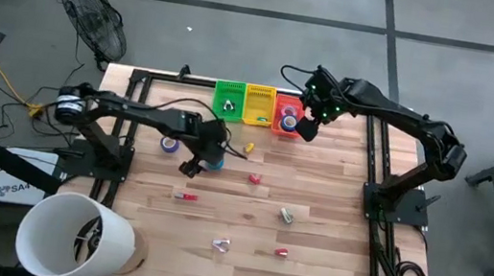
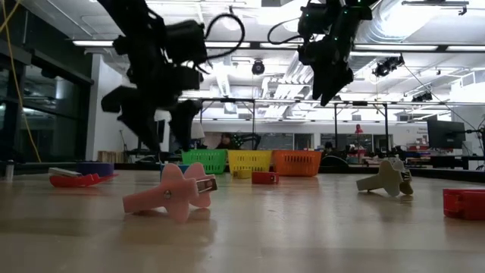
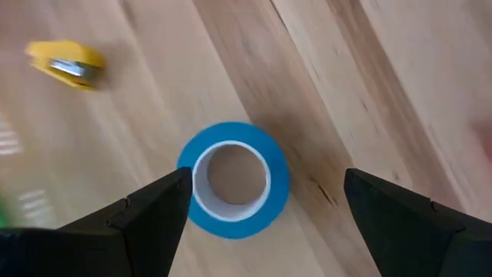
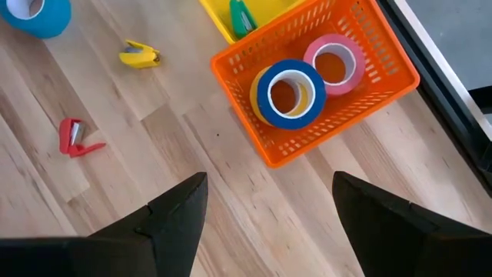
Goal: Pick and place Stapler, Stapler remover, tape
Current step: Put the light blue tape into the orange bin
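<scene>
While the left gripper point(image 3: 265, 208) hangs wide over a blue tape roll point(image 3: 233, 180) at centre frame, the right gripper point(image 4: 269, 204) gapes beside the orange basket point(image 4: 384, 85).

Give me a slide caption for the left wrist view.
Open left end effector poised over a blue tape roll on the wooden table.

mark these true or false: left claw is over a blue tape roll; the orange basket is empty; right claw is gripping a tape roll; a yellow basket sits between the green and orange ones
1. The left claw is open over a blue tape roll. True.
2. The orange basket is empty. False: it holds a blue roll and a pink roll.
3. The right claw grips a tape roll. False: it is open and holds nothing, near the orange basket.
4. The yellow basket sits between the green basket and the orange one. True.
</scene>
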Tool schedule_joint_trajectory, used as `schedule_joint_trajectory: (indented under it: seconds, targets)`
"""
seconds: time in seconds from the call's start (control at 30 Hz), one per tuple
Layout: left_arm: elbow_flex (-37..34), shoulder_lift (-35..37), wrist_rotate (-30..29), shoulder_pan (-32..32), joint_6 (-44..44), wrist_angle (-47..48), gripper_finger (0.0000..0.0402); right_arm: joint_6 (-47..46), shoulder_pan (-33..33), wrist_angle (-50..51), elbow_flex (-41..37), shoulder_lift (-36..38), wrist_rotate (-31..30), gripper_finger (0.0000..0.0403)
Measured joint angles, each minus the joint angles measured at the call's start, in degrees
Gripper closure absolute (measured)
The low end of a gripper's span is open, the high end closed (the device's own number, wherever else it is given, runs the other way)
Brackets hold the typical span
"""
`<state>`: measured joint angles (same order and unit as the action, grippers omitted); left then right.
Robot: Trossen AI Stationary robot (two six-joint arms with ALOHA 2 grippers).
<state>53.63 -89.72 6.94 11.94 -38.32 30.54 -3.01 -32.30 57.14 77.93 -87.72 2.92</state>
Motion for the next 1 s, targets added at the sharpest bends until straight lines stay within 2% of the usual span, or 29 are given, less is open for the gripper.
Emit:
schedule_joint_trajectory:
  seconds: [0.27,0.4,0.6,0.83,1.0]
  targets:
    - [0.00,-4.07,0.19,0.00,-0.85,0.61,0.0068,0.68,0.11,-0.02,0.00,-0.02,0.02,0.0132]
    - [0.00,-5.25,0.85,0.00,-0.95,0.96,0.0092,1.34,0.11,-0.02,0.00,-0.02,0.00,0.0132]
    - [0.00,-5.83,-0.26,0.00,-0.52,1.14,0.0171,1.55,0.11,-0.07,0.00,-0.02,-1.11,0.0132]
    - [0.00,-5.89,-4.72,-0.04,-2.10,0.97,0.0272,1.75,0.11,-0.31,0.00,-0.04,-1.16,0.0132]
    - [0.00,-5.89,-4.99,-0.02,-2.14,0.97,0.0348,1.66,0.11,-0.42,0.00,-0.04,-1.16,0.0132]
